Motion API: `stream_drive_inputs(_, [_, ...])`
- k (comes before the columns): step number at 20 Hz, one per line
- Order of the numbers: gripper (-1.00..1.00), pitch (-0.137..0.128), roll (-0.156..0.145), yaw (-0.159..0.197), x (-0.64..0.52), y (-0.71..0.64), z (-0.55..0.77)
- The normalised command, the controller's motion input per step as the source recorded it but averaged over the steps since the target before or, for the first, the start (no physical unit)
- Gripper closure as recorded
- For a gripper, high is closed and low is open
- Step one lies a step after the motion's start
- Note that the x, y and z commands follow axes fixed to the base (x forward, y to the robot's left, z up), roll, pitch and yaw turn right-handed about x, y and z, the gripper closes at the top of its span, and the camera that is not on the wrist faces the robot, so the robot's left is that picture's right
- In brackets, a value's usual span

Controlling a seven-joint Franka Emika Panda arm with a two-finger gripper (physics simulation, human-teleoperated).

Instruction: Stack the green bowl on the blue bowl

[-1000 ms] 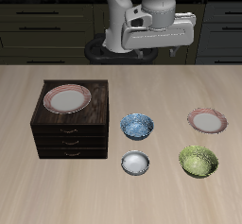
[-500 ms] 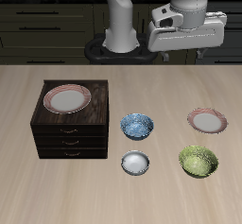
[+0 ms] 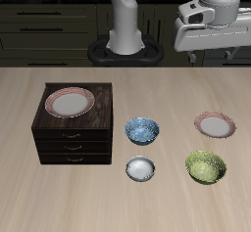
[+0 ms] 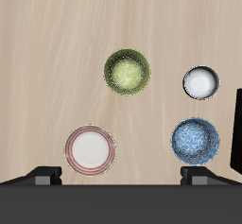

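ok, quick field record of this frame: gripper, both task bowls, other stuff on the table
gripper: raised high above the table, holding nothing; open
green bowl: upright on the table near its front edge, empty, untouched
blue bowl: upright beside the dark cabinet, empty, apart from the green bowl
stack status: not yet done
white bowl: nearer the front edge than the blue bowl
plates: one pink-rimmed plate on the table behind the green bowl, another on the cabinet top
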Motion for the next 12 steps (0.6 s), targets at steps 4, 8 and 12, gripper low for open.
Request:
stream_drive_inputs(4, [-1.00,0.033,-0.019,-0.029,0.39,0.15,0.04])
stream_drive_inputs(8, [-1.00,0.028,-0.007,-0.025,0.45,0.16,0.02])
stream_drive_inputs(12, [-1.00,-0.001,-0.023,0.000,0.31,0.16,0.02])
